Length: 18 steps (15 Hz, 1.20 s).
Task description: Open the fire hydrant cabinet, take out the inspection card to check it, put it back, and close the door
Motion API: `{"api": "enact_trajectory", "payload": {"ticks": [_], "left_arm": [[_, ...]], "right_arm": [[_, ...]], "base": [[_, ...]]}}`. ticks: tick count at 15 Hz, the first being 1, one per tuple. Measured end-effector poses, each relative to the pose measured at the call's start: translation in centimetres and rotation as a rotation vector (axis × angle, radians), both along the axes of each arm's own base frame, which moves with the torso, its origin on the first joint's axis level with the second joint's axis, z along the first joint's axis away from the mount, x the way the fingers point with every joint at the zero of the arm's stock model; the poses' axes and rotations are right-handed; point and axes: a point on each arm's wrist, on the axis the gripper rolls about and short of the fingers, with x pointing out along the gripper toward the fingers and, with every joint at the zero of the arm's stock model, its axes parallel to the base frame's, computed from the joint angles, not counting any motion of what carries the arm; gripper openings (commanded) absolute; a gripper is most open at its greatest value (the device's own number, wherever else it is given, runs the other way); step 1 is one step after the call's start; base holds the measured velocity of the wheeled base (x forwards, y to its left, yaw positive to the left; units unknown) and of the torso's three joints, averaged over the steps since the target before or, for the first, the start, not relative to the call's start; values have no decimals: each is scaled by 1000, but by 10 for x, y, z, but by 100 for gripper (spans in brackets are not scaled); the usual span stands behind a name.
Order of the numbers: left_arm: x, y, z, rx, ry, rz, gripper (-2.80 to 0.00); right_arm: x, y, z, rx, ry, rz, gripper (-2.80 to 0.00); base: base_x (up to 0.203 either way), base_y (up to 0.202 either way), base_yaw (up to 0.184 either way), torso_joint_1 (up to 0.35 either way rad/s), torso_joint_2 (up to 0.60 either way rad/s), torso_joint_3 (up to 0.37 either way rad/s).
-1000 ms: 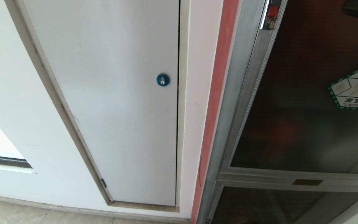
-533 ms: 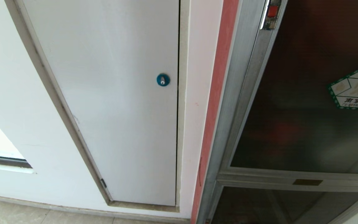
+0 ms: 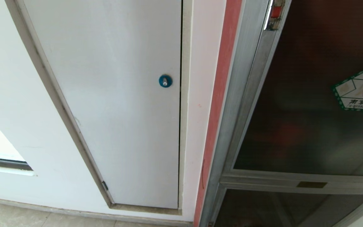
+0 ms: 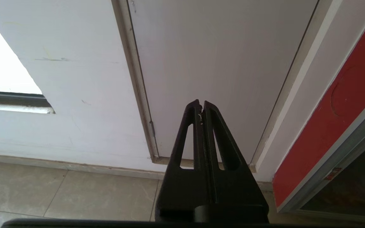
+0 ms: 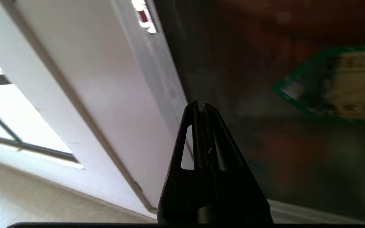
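The fire hydrant cabinet (image 3: 232,104) stood silver-framed against the wall; its dark tinted door (image 3: 298,104) was shut, hexagonal green-bordered sticker (image 3: 359,90) on the glass.

Bright daylight, right wrist view motion-blurred, edges bowed

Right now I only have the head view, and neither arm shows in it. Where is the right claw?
Observer: The right claw is shut and empty, pointing at the door's dark glass close to the frame edge that carries the red latch.
Operator: Is it touching the glass?
Observer: I cannot tell. Its wrist view shows only the tips in front of the glass, with the green sticker off to one side.
Operator: And the left claw?
Observer: The left claw is shut and empty too, facing the lower end of the white panel, just above the tiled floor.
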Motion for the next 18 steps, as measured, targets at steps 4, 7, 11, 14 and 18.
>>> {"api": "enact_trajectory", "payload": {"ticks": [4, 7, 11, 14, 18], "left_arm": [[0, 0, 0, 0, 0, 0, -280], [0, 0, 0, 0, 0, 1, -280], [0, 0, 0, 0, 0, 1, -280], [0, 0, 0, 0, 0, 1, -280], [0, 0, 0, 0, 0, 0, -280]], "right_arm": [[-24, -13, -12, -15, 13, -172, -280], [-44, -17, -18, -21, -26, -315, -280], [-76, -14, -32, -44, -55, -445, -280], [-90, -11, -58, -70, -51, -436, -280], [-94, -9, -107, -95, -30, -359, -280]], "base": [[0, 0, 0, 0, 0, 0], [0, 0, 0, 0, 0, 0], [0, 0, 0, 0, 0, 0], [0, 0, 0, 0, 0, 0], [0, 0, 0, 0, 0, 0]]}}
